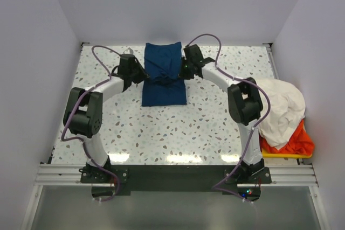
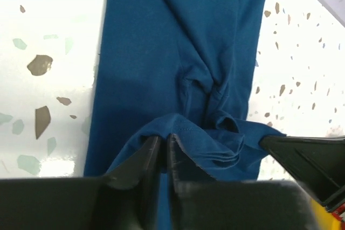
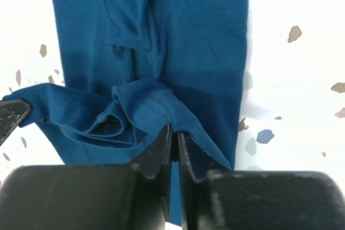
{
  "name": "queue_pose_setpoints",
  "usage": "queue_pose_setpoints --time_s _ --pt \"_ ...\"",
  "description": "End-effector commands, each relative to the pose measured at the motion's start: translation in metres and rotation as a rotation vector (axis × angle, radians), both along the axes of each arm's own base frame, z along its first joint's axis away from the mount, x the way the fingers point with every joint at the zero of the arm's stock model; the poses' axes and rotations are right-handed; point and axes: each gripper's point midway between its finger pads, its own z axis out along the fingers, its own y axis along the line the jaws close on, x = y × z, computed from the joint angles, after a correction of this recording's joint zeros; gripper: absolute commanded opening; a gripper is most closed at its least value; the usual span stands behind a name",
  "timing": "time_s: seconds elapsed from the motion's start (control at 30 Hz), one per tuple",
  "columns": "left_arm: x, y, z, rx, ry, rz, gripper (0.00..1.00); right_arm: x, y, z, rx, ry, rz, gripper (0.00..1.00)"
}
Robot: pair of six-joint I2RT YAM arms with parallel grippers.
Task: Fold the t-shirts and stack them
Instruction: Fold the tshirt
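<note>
Top external view is showing the navy t-shirt (image 1: 164, 92) lying as a long narrow strip on the far middle of the table (image 1: 215, 127), with the left gripper (image 1: 141, 75) and the right gripper (image 1: 182, 71) meeting it from either side about halfway along; the step in hand is looking like a crosswise fold of that strip. In the left wrist view the left jaws are pressing all but together on a stitched hem edge, with only cloth between them; in the right wrist view the right jaws are doing the same on the opposite side of the same gathered hem, so both are gripping the shirt and nothing else. Between the two pinches the cloth is bunching into loose pleats, and that, I judge, is what is needing care: the grippers should be drawing slightly apart to take out the slack, rising together at one height, and carrying the hem straight along the strip so its corners are landing square on the layer beneath; uneven speed is likely to be skewing the fold, and too hard a pull is risking dragging the whole strip. The shirt is lying directly under and ahead of both sets of fingers; the cream-white t-shirt (image 1: 280, 106) and orange-red t-shirt (image 1: 296, 143) are lying heaped on the yellow bin (image 1: 280, 155), well apart at the right edge.
</note>
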Motion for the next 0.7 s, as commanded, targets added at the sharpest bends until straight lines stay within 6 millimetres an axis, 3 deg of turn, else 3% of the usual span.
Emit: queue_pose_setpoints --time_s 0.0,0.03,0.07,0.13,0.2,0.27,0.3,0.33,0.37,0.4,0.43,0.47,0.57,0.67 --pt "0.022 0.006 0.022 0.006 -0.095 -0.012 0.25 0.015 -0.004 0.019 0.023 -0.038 0.012 0.16" --pt "0.025 0.01 0.026 0.011 -0.109 -0.011 0.43 0.017 -0.006 0.021 0.027 -0.043 0.012 0.26" --pt "0.026 0.01 0.03 0.005 -0.121 -0.022 0.49 0.022 -0.011 0.026 0.034 -0.056 0.006 0.44" --pt "0.028 0.019 0.041 0.008 -0.146 -0.022 0.58 0.025 -0.021 0.039 0.021 -0.085 -0.002 0.55" --pt "0.024 0.025 0.058 0.014 -0.178 -0.007 0.59 0.023 -0.025 0.05 0.007 -0.114 0.016 0.7" --pt "0.014 0.029 0.06 0.016 -0.183 0.004 0.59 0.016 -0.031 0.051 -0.007 -0.114 0.019 0.73" --pt "0.01 0.028 0.069 0.007 -0.202 0.005 0.56 0.014 -0.032 0.064 0.004 -0.143 0.015 0.73" --pt "0.006 0.025 0.069 -0.005 -0.207 -0.004 0.52 0.01 -0.031 0.069 0.016 -0.151 0.019 0.73" --pt "0.0 0.017 0.065 -0.034 -0.204 -0.032 0.42 -0.003 -0.028 0.056 0.03 -0.122 0.039 0.72" --pt "-0.003 0.014 0.064 -0.041 -0.198 -0.043 0.38 -0.007 -0.023 0.066 0.061 -0.142 0.038 0.7" --pt "-0.007 0.005 0.061 -0.04 -0.189 -0.066 0.3 -0.013 -0.02 0.064 0.069 -0.137 0.048 0.65" --pt "-0.01 -0.001 0.057 -0.039 -0.176 -0.076 0.27 -0.026 -0.013 0.052 0.072 -0.111 0.073 0.64" --pt "-0.021 -0.023 0.045 -0.052 -0.161 -0.123 0.18 -0.048 0.006 0.044 0.081 -0.094 0.115 0.57" --pt "-0.03 -0.042 0.02 -0.068 -0.119 -0.17 0.13 -0.064 0.022 0.027 0.096 -0.06 0.149 0.52"
